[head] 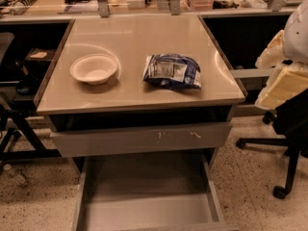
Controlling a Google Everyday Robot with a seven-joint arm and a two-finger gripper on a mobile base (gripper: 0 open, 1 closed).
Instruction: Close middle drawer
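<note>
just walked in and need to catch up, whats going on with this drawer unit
The middle drawer stands pulled far out beneath the table, its shallow grey tray open to view, and nothing is touching it. The gripper is not in view. A white bowl and a blue bag sit on the tabletop. The drawer is not yet closed.

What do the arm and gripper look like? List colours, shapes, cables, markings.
The arm is a smooth, rounded white shell at the picture's right edge. The gripper, below it and right of the table, looks blocky and pale cream-yellow. No cables or markings show.
</note>
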